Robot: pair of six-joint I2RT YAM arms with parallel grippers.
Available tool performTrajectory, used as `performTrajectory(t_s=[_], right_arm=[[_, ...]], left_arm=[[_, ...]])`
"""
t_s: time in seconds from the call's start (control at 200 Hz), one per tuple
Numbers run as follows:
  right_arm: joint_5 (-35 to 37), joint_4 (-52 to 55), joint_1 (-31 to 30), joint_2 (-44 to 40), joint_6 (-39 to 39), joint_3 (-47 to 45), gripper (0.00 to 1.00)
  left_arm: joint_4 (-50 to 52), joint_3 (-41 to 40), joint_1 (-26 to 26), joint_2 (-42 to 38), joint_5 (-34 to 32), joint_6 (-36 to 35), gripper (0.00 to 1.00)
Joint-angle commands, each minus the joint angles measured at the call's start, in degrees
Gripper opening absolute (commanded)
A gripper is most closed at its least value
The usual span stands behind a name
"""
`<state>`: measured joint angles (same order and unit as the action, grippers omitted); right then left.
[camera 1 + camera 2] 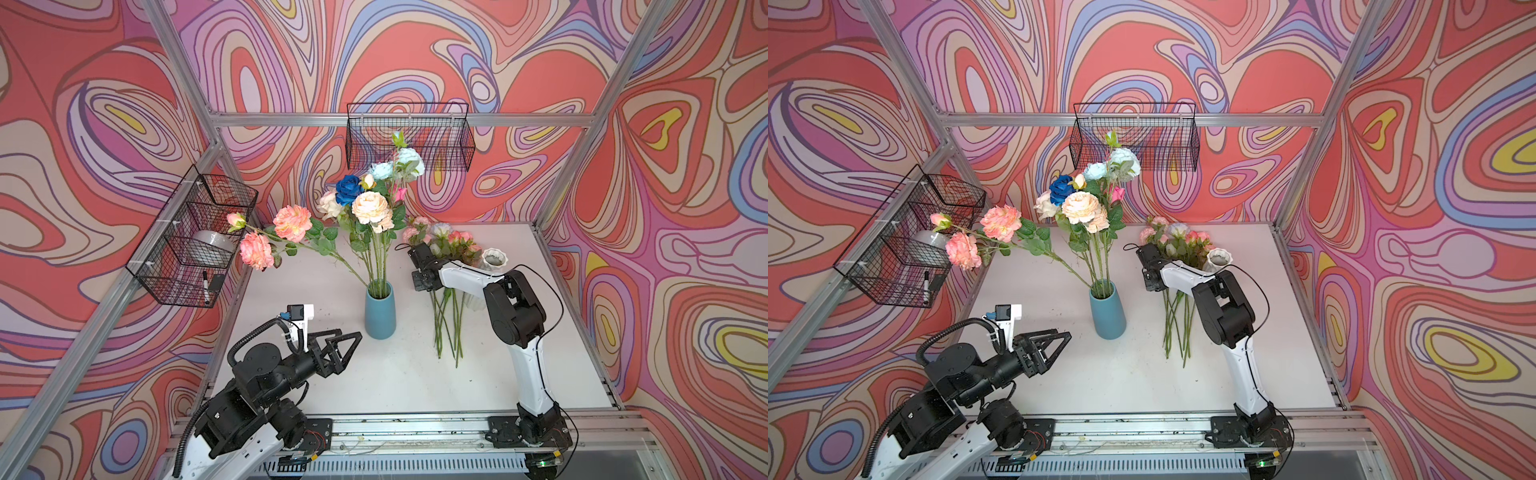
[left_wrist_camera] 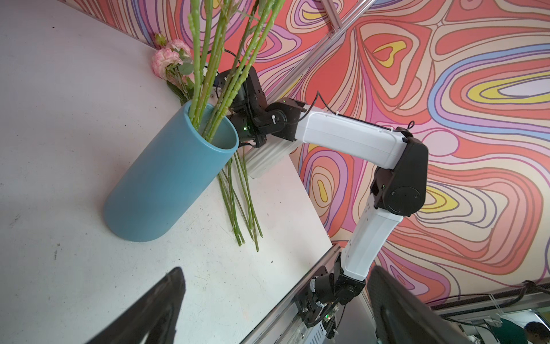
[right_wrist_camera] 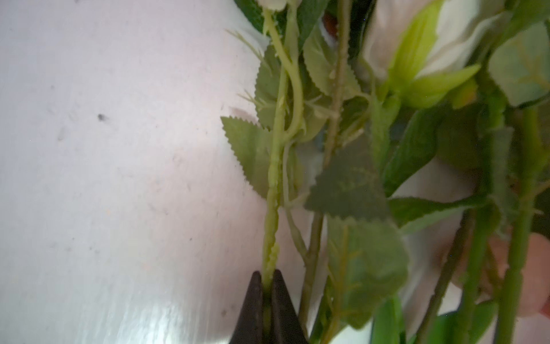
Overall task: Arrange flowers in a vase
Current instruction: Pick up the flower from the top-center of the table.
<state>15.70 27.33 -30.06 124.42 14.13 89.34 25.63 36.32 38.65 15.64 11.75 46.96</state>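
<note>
While tight on one stem [image 3: 273, 208], right fingers [image 3: 252, 309].

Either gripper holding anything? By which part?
Right gripper is shut on one flower's green stem, on the bare stretch below its leaves. Left gripper is open, holding nothing.

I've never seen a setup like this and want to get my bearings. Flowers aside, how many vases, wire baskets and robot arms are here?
Vases: 2 (teal vase, white vase)
Wire baskets: 2 (side basket, back basket)
Robot arms: 2 (left arm, right arm)
Total: 6
</note>
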Motion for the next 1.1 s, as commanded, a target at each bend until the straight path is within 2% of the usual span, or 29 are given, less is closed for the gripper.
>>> performTrajectory(t_s=[0.0, 0.175, 0.365, 0.491, 0.656, 0.906, 1.026, 1.096], right_arm=[[-5.4, -6.2, 0.3, -8.4, -0.6, -4.7, 0.00], [-12.9, -15.0, 0.4, -20.5, 0.1, -14.0, 0.00], [-17.4, -22.3, 0.4, -34.0, 2.6, -23.0, 0.00], [-18.1, -23.1, 0.4, -42.5, 5.2, -27.3, 0.00], [-15.7, -21.5, 0.3, -54.3, 7.6, -32.1, 0.00], [-16.6, -19.9, 0.1, -68.9, 5.4, -30.4, 0.00], [-17.4, -23.6, -2.3, -70.4, 3.9, -26.6, 0.00], [-15.2, -27.2, -6.5, -69.4, 1.7, -23.9, 0.00]], left_arm=[[0.9, 0.3, 0.2, -0.8, -0.7, -0.2, 0.98], [0.7, 0.5, 0.2, -0.7, -0.8, -0.3, 0.98], [1.0, 1.2, 0.2, -0.9, -1.4, -0.7, 0.98], [1.9, 2.2, 0.2, -1.0, -2.3, -1.3, 0.98], [3.3, 3.4, 0.2, -1.6, -4.4, -1.8, 0.98], [4.9, 5.0, 0.2, -0.9, -6.0, -2.7, 0.98], [5.4, 5.2, 0.2, -1.0, -6.6, -2.6, 0.98], [5.7, 5.2, 0.2, -1.3, -6.8, -2.5, 0.98]])
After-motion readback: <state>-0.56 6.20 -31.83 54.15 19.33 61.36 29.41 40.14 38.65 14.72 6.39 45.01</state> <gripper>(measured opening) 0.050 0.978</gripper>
